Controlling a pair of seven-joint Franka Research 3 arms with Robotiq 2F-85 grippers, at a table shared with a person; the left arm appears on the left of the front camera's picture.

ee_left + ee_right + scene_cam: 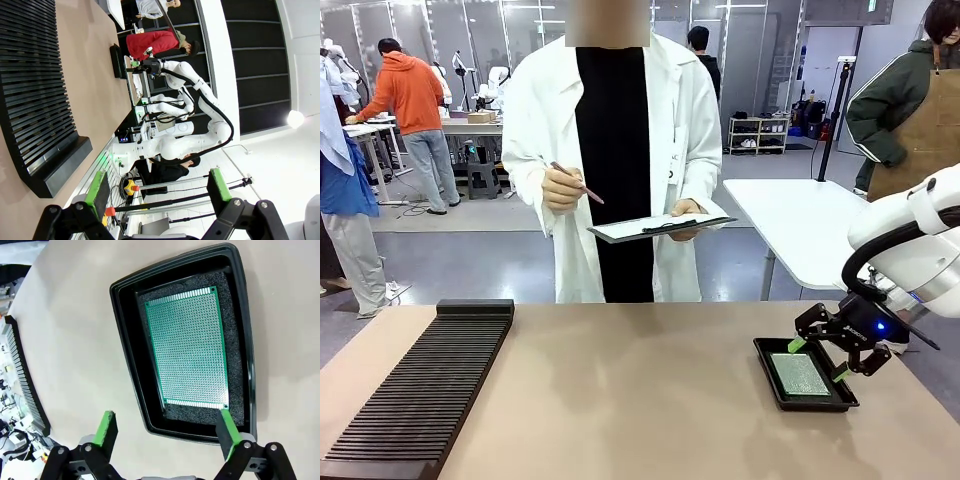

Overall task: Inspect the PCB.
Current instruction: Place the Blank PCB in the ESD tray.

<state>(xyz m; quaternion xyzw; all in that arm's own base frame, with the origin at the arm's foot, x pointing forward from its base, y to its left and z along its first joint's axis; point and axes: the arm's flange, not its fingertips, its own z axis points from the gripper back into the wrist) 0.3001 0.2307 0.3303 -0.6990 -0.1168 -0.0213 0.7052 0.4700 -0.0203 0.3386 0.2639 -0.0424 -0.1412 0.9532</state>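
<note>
The PCB [188,348] lies flat on dark foam inside a shallow black tray [127,355] near the right edge of the bench [640,390]. The right gripper [816,360] hangs just above the tray, its green-padded fingers [106,426] spread wide and holding nothing, one pad over the board's corner. A black slotted rack [420,390] sits along the bench's left edge. The left gripper [157,187] hovers beside that rack with fingers spread and empty. Across the far edge, a person in a white coat holds a clipboard [660,227] and a pen [577,182].
</note>
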